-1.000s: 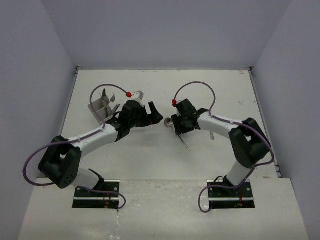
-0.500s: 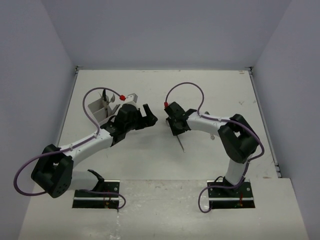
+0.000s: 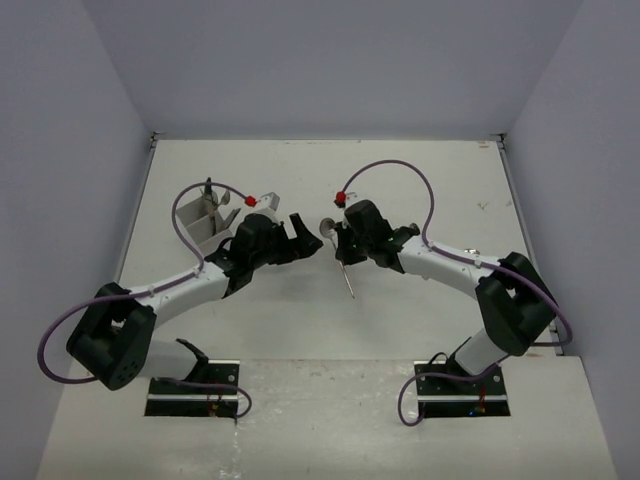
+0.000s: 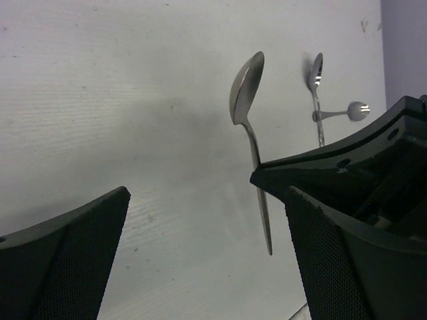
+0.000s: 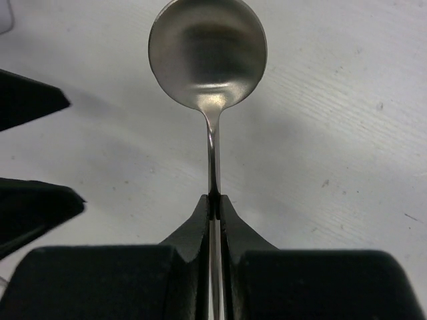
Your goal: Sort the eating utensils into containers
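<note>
My right gripper (image 3: 341, 241) is shut on the handle of a silver spoon (image 3: 327, 228) and holds it above the table, bowl toward the left arm. In the right wrist view the fingertips (image 5: 215, 200) pinch the thin handle below the round bowl of the spoon (image 5: 208, 53). My left gripper (image 3: 304, 236) is open and empty, just left of the spoon. In the left wrist view the held spoon (image 4: 246, 87) hangs between my wide-apart left fingers (image 4: 67, 260). The grey cutlery holder (image 3: 198, 216) stands behind the left arm with utensils (image 3: 208, 187) upright in it.
Two more spoons (image 4: 317, 72) (image 4: 356, 110) lie on the white table beyond the right gripper in the left wrist view. The left gripper's fingers (image 5: 30, 100) show at the left edge of the right wrist view. Grey walls enclose the table (image 3: 300, 320).
The right gripper has risen with the spoon and moved left toward the left gripper. The spoon's bowl now points at the left gripper. The left gripper has shifted only slightly.
</note>
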`<state>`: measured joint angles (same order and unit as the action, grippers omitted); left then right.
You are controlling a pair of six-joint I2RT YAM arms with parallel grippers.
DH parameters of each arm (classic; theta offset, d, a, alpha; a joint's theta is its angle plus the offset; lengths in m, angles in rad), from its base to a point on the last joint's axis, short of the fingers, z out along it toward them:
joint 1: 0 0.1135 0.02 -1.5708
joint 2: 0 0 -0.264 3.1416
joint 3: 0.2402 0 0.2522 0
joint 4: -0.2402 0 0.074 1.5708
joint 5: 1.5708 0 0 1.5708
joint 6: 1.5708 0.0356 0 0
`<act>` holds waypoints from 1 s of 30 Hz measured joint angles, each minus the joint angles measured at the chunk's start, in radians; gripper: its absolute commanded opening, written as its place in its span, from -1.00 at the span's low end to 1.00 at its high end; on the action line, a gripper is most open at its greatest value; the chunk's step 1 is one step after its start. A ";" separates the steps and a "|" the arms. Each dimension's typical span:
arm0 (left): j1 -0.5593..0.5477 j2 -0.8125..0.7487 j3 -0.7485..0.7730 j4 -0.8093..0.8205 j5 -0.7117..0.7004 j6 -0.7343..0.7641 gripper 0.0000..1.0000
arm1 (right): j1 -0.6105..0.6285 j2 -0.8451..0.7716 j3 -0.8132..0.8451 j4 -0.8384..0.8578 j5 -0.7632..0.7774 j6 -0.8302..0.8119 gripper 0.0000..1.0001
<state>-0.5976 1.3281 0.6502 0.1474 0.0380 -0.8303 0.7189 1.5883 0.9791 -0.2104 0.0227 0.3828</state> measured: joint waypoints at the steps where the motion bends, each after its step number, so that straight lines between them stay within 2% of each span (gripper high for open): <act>1: 0.000 0.011 -0.003 0.028 0.017 -0.007 1.00 | 0.000 -0.006 0.000 0.014 -0.018 0.000 -1.00; 10: -0.012 0.105 -0.011 0.189 0.036 -0.092 0.98 | 0.002 -0.025 -0.010 0.077 -0.156 0.020 -1.00; 13: -0.019 0.142 -0.010 0.210 0.022 -0.112 0.77 | 0.005 -0.034 -0.010 0.084 -0.167 0.027 -1.00; 16: -0.025 0.197 0.006 0.213 0.018 -0.132 0.48 | 0.010 -0.039 -0.009 0.091 -0.172 0.034 -1.00; 19: -0.027 0.254 0.026 0.232 0.033 -0.150 0.09 | 0.019 -0.039 -0.008 0.095 -0.172 0.041 -1.00; 20: -0.027 0.270 0.035 0.241 0.042 -0.153 -0.14 | 0.022 -0.039 -0.008 0.093 -0.172 0.043 -1.00; 22: -0.030 0.295 0.056 0.262 0.069 -0.152 -0.42 | 0.032 -0.037 -0.002 0.091 -0.171 0.044 -1.00; 23: -0.031 0.304 0.064 0.269 0.077 -0.151 -0.71 | 0.037 -0.035 0.003 0.089 -0.168 0.044 -1.00; 24: -0.031 0.311 0.071 0.286 0.091 -0.164 -0.89 | 0.043 -0.032 0.010 0.080 -0.160 0.044 -1.00; 25: -0.032 0.314 0.078 0.300 0.105 -0.159 -1.00 | 0.047 -0.023 0.018 0.074 -0.148 0.050 -1.00; 28: -0.028 0.317 0.081 0.315 0.109 -0.146 -1.00 | 0.051 -0.016 0.038 0.056 -0.127 0.052 -1.00; 29: -0.028 0.317 0.082 0.318 0.109 -0.145 -1.00 | 0.052 -0.016 0.043 0.048 -0.120 0.053 -0.89; 30: -0.028 0.316 0.082 0.320 0.109 -0.145 -1.00 | 0.053 -0.016 0.050 0.037 -0.111 0.056 -0.69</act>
<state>-0.6258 1.6440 0.7319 0.4679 0.1471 -0.9749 0.7723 1.5723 1.0294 -0.1730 -0.0883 0.4385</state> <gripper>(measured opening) 0.156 0.029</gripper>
